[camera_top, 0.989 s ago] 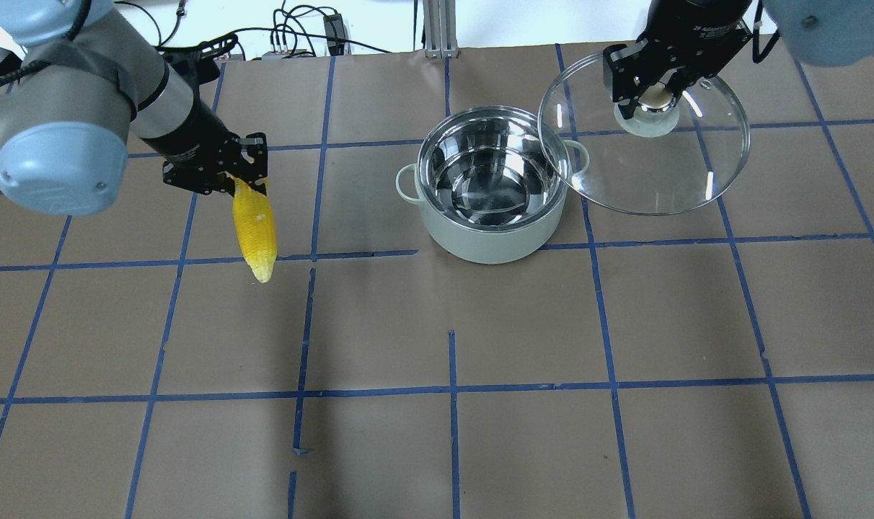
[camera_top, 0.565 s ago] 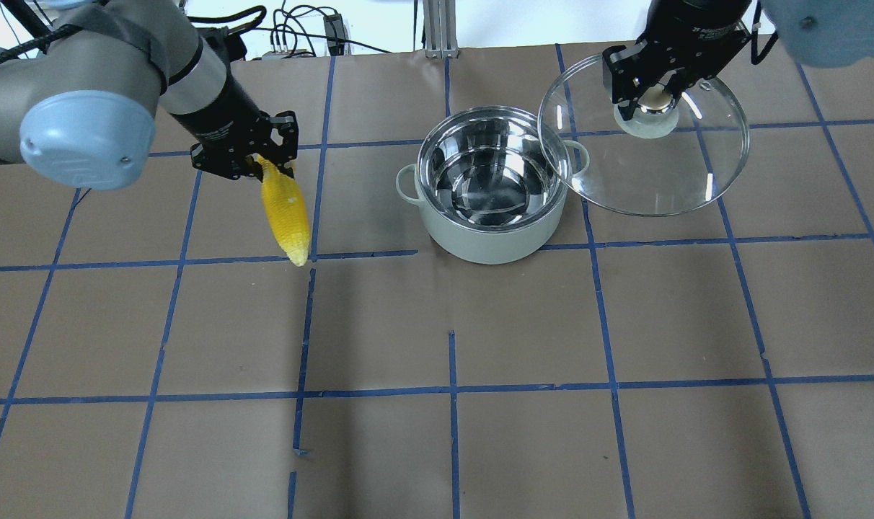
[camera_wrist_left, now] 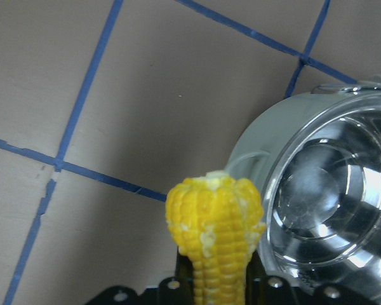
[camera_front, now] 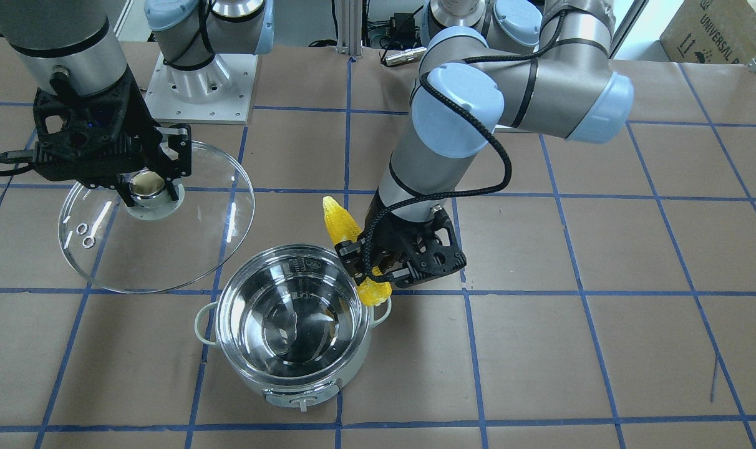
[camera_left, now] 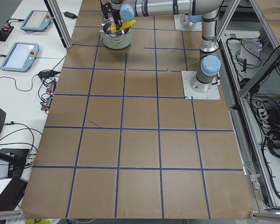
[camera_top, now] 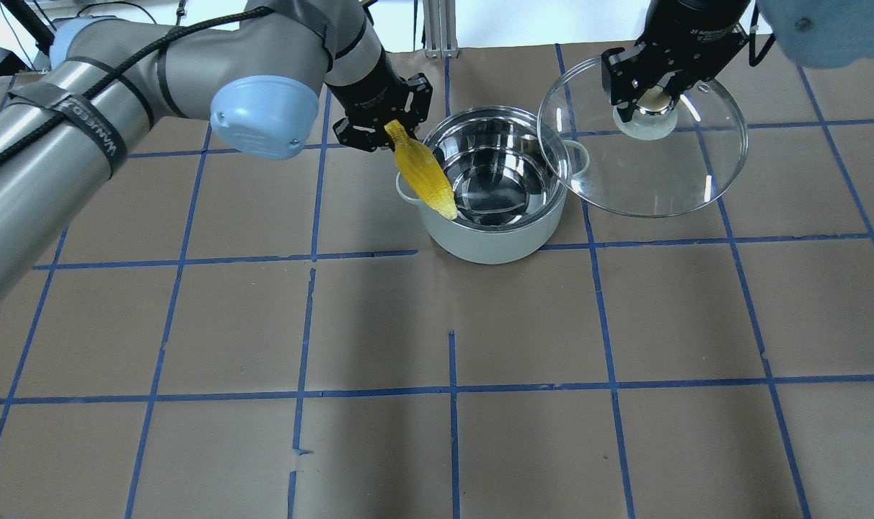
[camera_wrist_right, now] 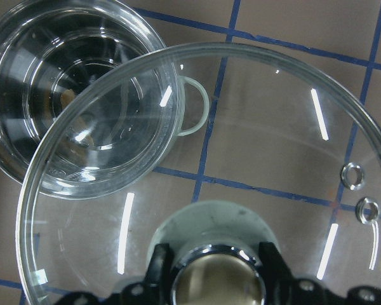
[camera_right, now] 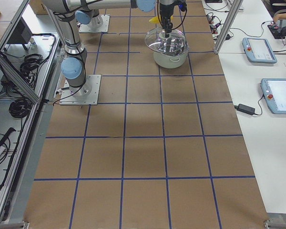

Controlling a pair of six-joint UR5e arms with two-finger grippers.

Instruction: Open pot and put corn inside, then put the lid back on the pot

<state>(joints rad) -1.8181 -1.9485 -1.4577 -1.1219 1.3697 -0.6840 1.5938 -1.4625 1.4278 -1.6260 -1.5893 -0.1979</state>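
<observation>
**Pot open, corn at the rim, lid held off to the side**

Biggest thing first: the table (camera_top: 624, 324), brown paper with a blue tape grid. Clock directions below are from the overhead view, centred on the pot.

The lid (camera_top: 660, 169) is up off the table at roughly 2–3 o'clock, clear glass, hanging by its knob. Its near edge overlaps the pot's handle on that side, but it doesn't cover the opening.

The pot (camera_top: 498, 249) stands uncovered on the table. Inside, only shiny steel and reflections show, right down to the bottom.

The corn (camera_top: 424, 171) is in the air at about 9 o'clock, slanted, with its pointed tip aimed toward 5 o'clock. From overhead the tip overlaps the rim near 8 o'clock. From the front camera the cob looks just beside the rim, so I can't tell if it's truly over the opening. It's not in the pot.

The left gripper (camera_top: 388, 128) is clamped on the corn's middle. The right gripper (camera_top: 650, 101) is pinched around the lid's knob.
</observation>
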